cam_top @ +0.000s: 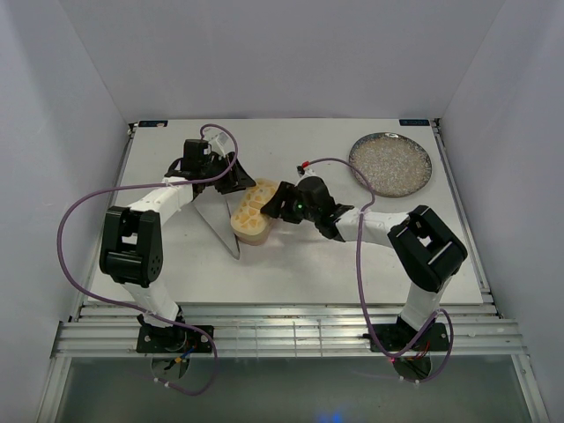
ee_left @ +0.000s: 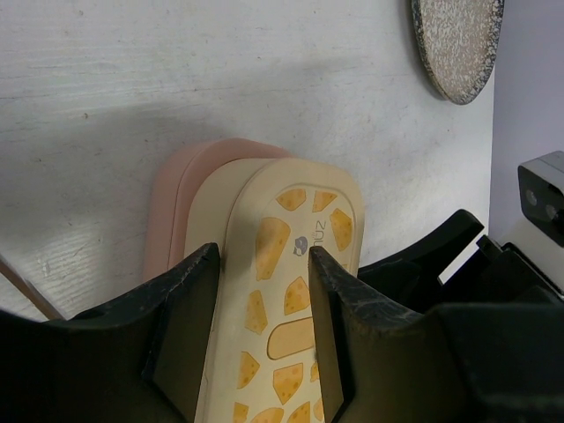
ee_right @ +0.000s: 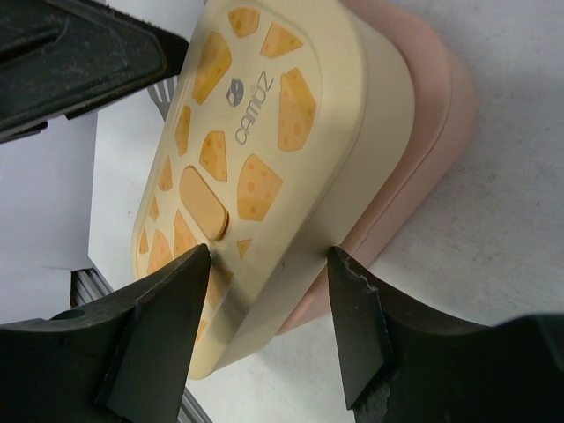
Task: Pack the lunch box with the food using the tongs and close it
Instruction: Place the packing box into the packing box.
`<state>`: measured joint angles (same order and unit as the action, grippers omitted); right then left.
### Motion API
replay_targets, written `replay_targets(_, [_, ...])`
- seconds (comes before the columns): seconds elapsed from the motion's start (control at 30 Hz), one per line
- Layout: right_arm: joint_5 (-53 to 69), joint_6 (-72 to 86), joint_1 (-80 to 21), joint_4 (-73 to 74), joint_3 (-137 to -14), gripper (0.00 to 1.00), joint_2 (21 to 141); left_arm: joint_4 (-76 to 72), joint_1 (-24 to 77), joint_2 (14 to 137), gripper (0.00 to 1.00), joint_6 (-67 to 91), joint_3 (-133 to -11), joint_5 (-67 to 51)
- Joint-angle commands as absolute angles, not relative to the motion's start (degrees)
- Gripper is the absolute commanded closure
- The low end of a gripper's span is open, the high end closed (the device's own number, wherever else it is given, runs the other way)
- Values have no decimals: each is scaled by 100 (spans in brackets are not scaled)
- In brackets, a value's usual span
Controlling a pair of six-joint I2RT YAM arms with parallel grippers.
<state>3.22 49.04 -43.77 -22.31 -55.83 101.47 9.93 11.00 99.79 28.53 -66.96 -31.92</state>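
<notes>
Between the two sets of jaws, the stacked lunch box lay on the surface, its yellow lid on top and the pink tray jutting out beneath. The left jaws and right jaws each stood half-parted, the left at the far end, the right at the middle of the right long side; whether they pinched or merely touched could not be told. Closing well likely called for squaring the tiers, then pressing down evenly. Beyond the right jaws, the plate sat well apart, leaving room to move.

Overhead view from behind; both wrist views close above the same lunch box
</notes>
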Motion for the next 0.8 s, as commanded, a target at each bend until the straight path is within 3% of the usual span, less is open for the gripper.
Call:
replay_targets(0.0, [387, 4773, -4272, -2329, -5862, 38, 10187, 905, 1151, 9861, 45, 2839, -6803, -3261])
replay_targets(0.77, [475, 4597, -4140, -2188, -6020, 40, 10292, 958, 1169, 9931, 45, 2839, -6917, -2927])
